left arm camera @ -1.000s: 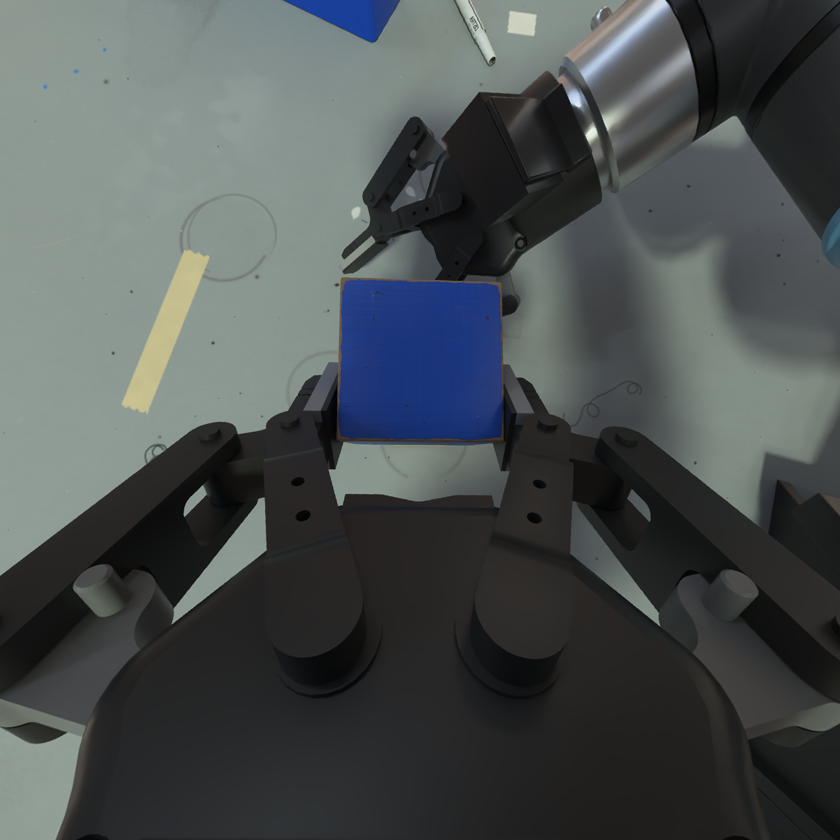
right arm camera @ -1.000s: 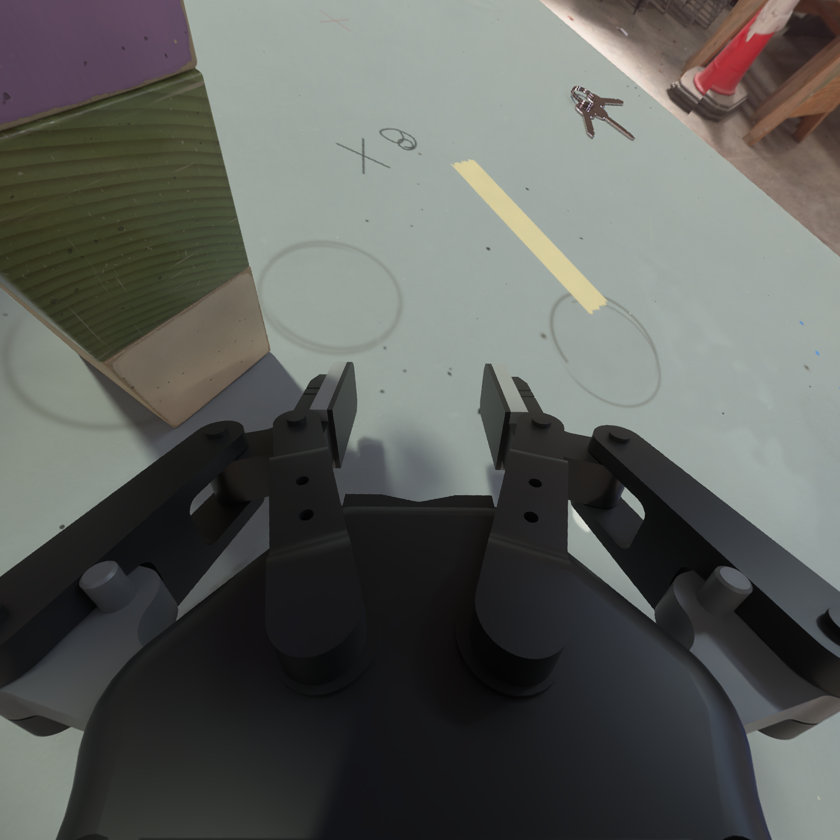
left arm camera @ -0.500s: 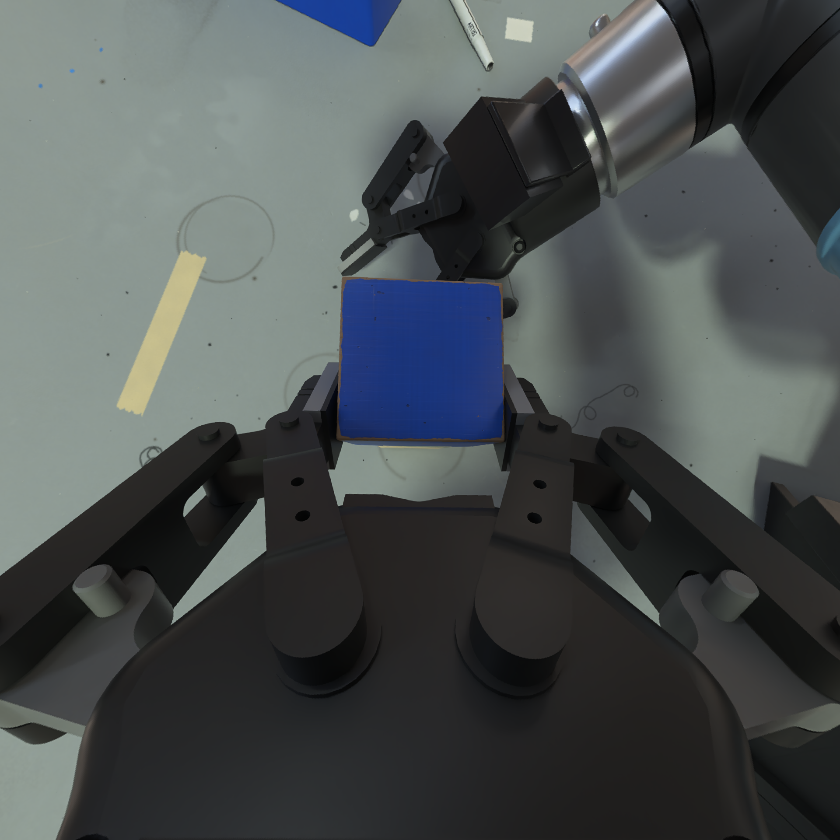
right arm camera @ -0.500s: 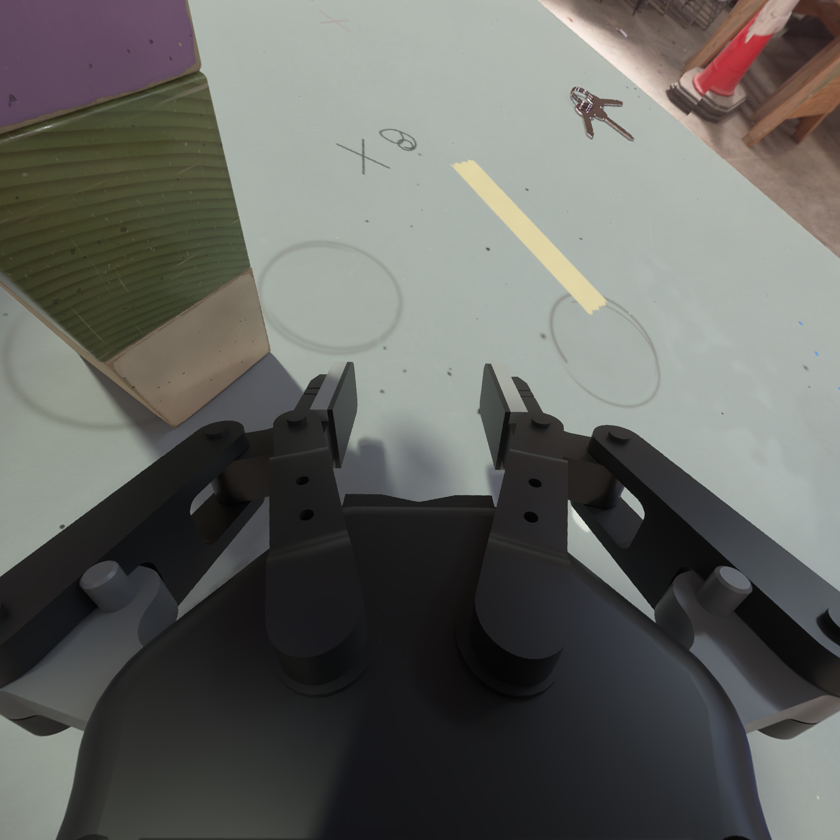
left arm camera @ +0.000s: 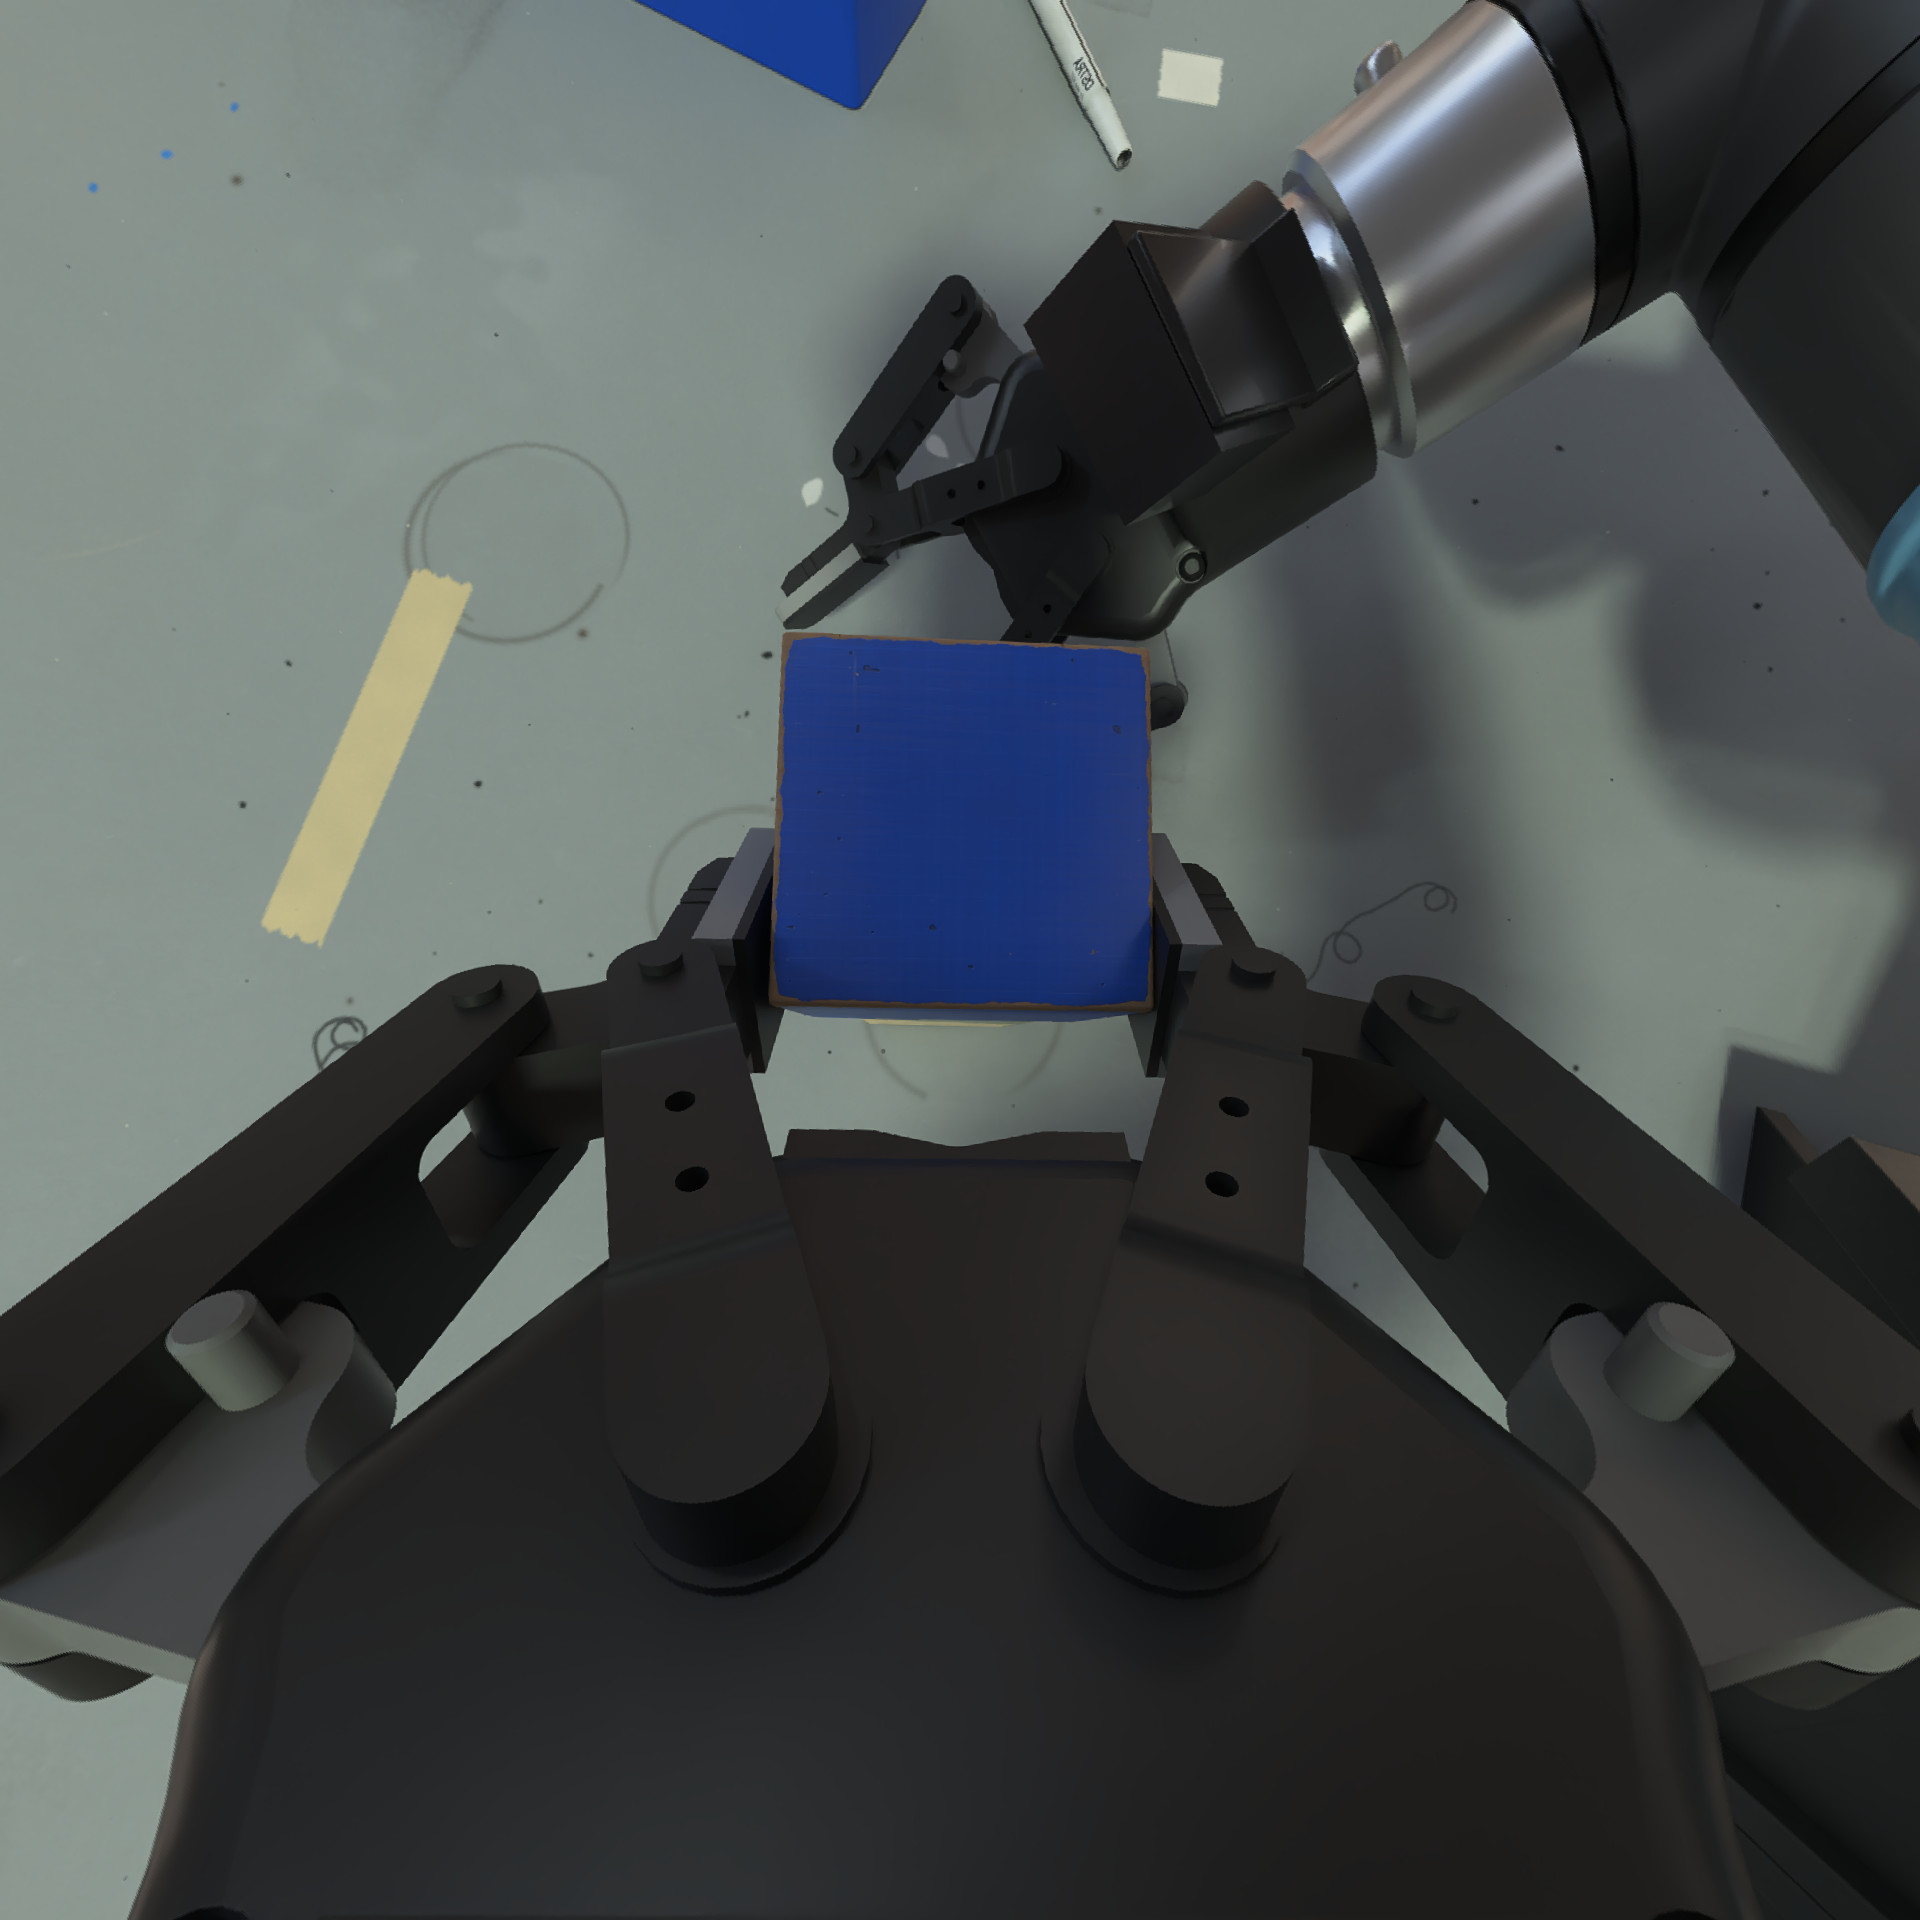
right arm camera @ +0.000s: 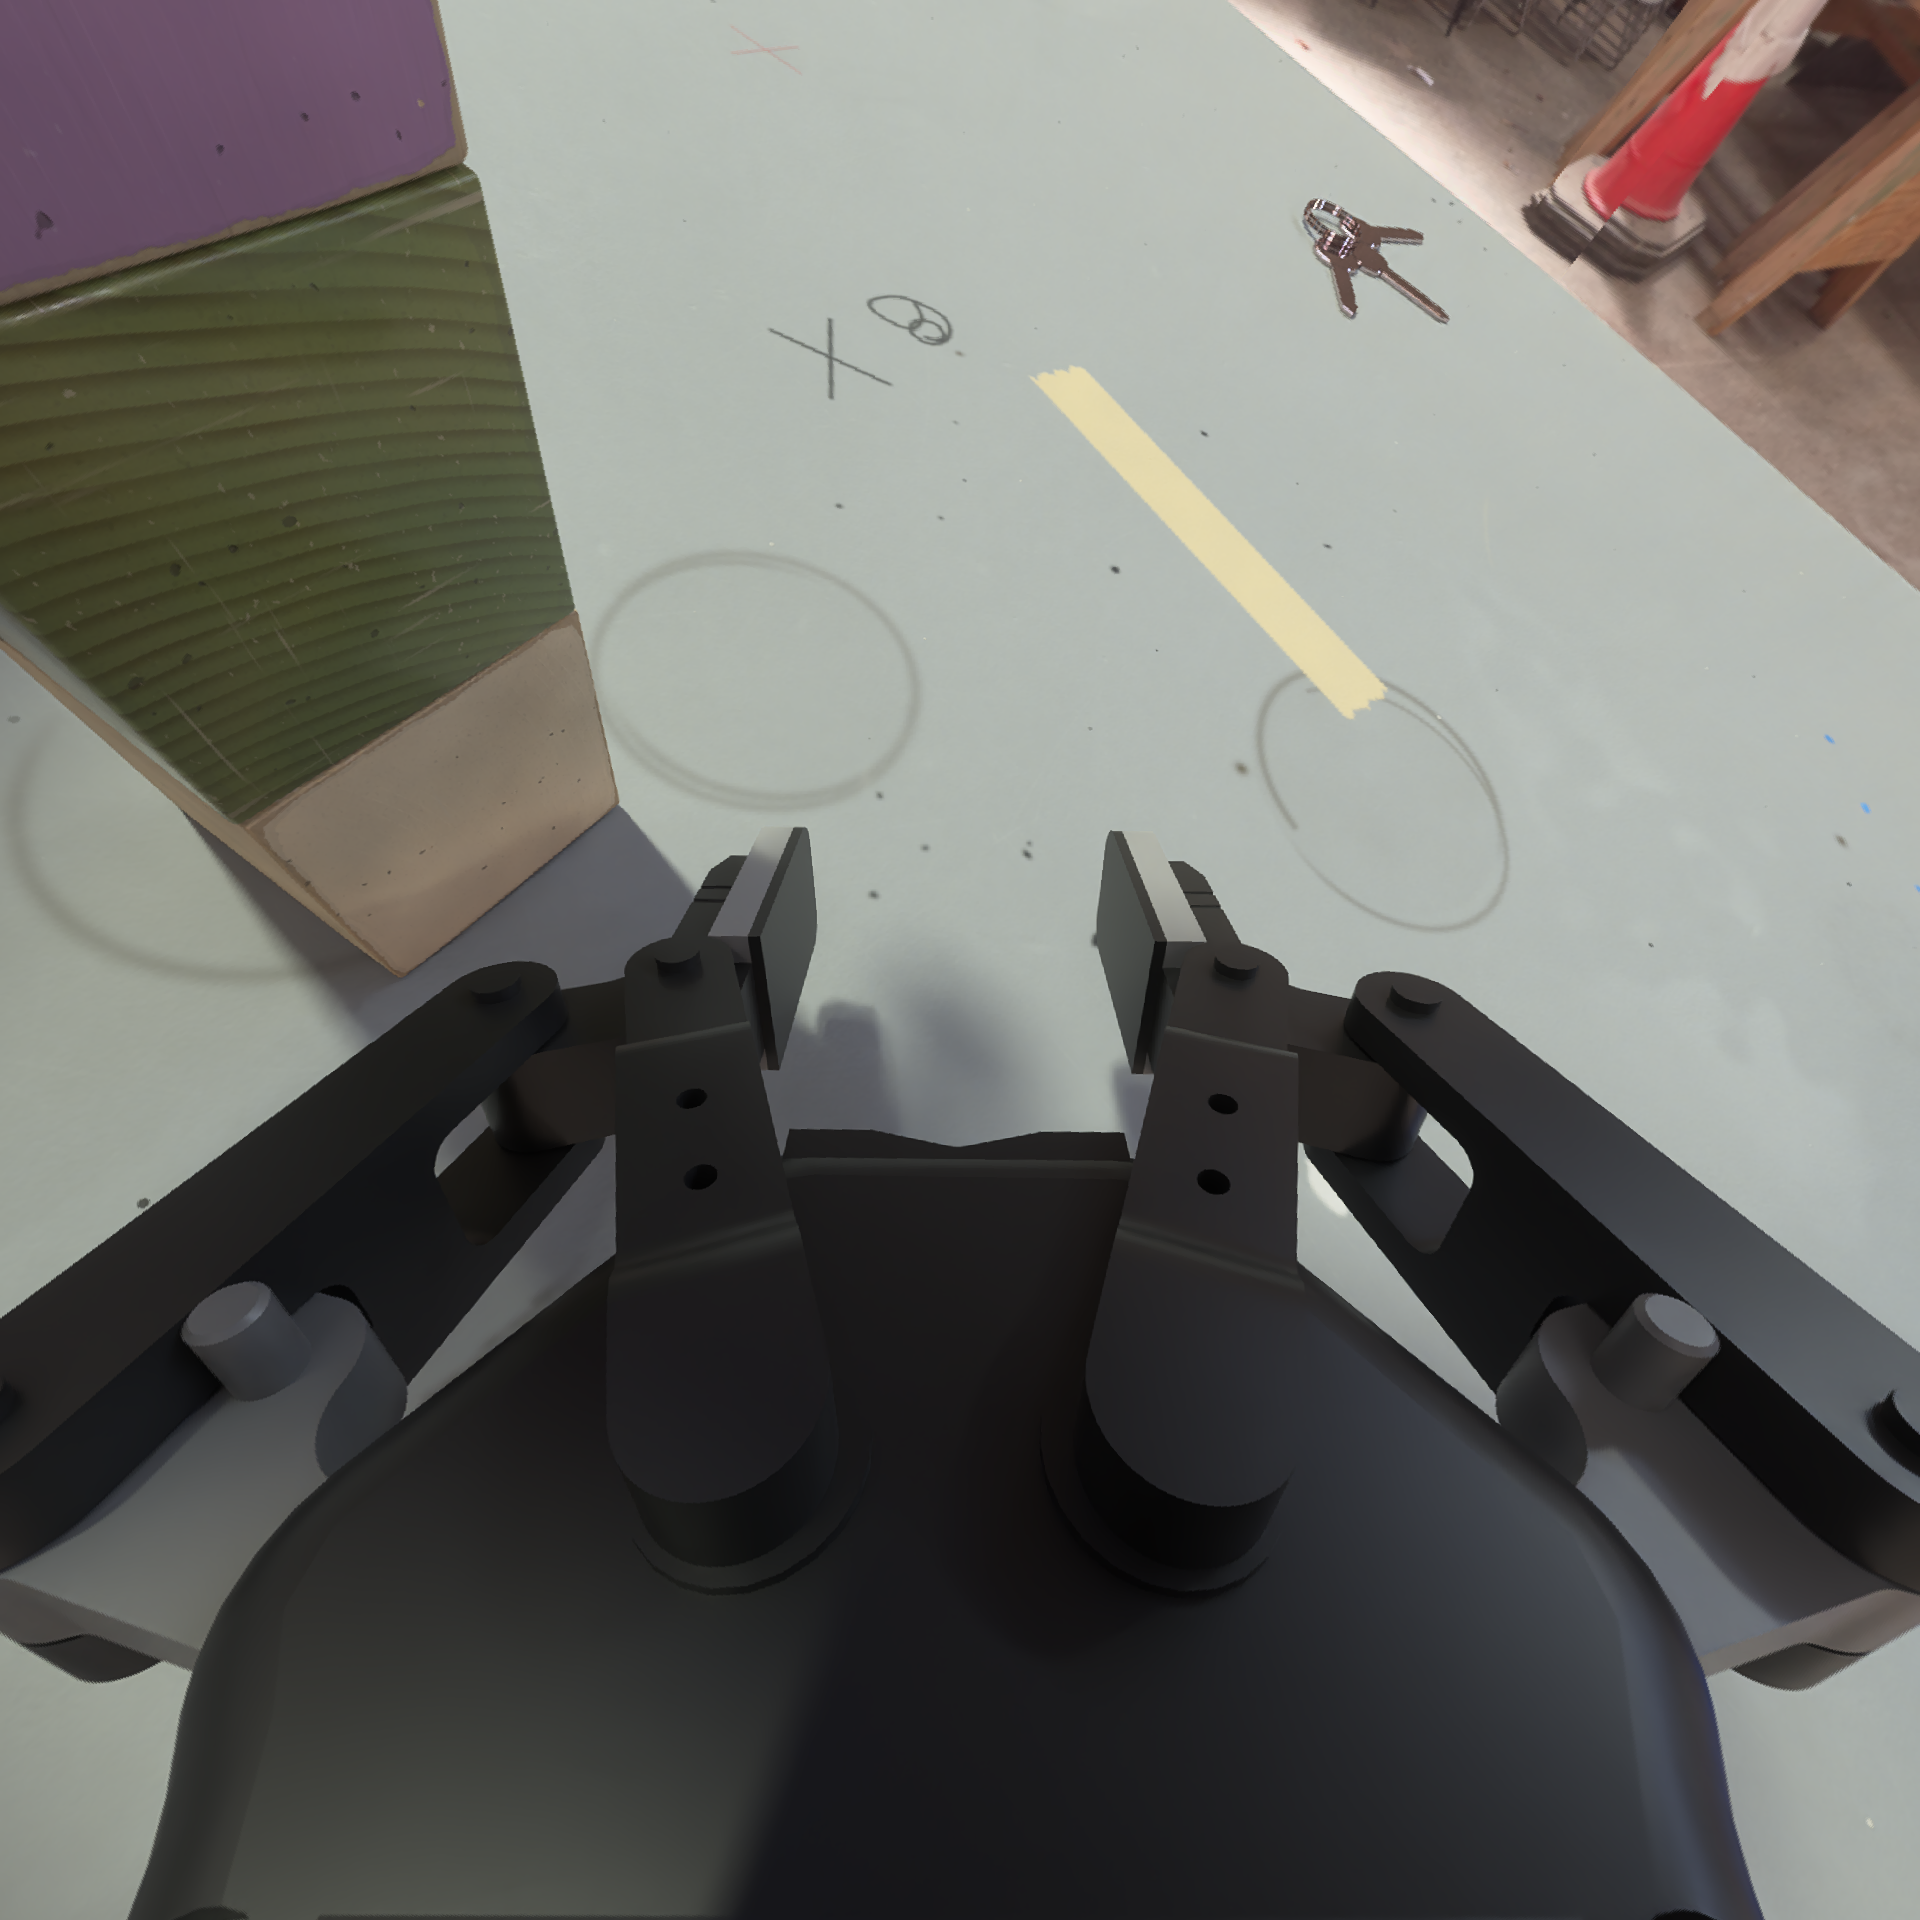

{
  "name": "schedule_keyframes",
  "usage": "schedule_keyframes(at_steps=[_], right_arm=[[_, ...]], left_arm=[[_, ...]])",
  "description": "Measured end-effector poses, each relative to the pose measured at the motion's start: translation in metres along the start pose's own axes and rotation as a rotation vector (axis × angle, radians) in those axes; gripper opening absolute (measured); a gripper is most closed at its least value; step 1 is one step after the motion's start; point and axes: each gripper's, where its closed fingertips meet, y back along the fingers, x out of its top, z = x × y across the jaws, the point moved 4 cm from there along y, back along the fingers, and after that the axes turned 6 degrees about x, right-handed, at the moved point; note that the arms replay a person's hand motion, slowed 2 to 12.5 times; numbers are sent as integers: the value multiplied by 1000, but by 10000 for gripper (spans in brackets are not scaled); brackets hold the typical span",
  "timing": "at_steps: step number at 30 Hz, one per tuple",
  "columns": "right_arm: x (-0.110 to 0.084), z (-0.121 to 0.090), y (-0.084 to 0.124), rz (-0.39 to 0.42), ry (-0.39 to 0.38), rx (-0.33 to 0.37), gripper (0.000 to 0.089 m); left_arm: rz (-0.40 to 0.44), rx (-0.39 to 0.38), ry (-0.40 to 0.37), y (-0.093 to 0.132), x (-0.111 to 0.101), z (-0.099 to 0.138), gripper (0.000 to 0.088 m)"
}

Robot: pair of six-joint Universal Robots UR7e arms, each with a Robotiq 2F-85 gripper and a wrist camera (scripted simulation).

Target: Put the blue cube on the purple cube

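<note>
My left gripper (left arm camera: 961, 935) is shut on the blue cube (left arm camera: 961, 821) and holds it above the grey table. The purple cube (right arm camera: 208, 135) shows at the top left of the right wrist view; it sits on a green block (right arm camera: 260, 499) that rests on a beige block (right arm camera: 457, 800). My right gripper (right arm camera: 956, 935) is open and empty, low over the table, to the right of that stack. The right gripper (left arm camera: 842, 577) also shows in the left wrist view, just beyond the blue cube.
A second blue block (left arm camera: 790, 36), a pen (left arm camera: 1086, 83) and a paper scrap (left arm camera: 1190, 75) lie at the far edge. A tape strip (left arm camera: 364, 758) lies left. Keys (right arm camera: 1361, 260) lie near the table's right edge, with a red cone (right arm camera: 1673, 135) beyond.
The table in the left wrist view has slid slightly, so my left gripper has shifted a little with the blue cube. The right gripper has stayed open and nearly still.
</note>
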Motion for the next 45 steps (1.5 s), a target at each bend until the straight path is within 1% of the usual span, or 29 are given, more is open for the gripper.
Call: schedule_keyframes(at_steps=[23, 45], right_arm=[[0, 0, 0, 1, 0, 0, 493], [0, 0, 0, 0, 2, -1, 492]], left_arm=[[6, -11, 11, -1, 2, 0, 533], [8, -4, 16, -2, 2, -1, 532]])
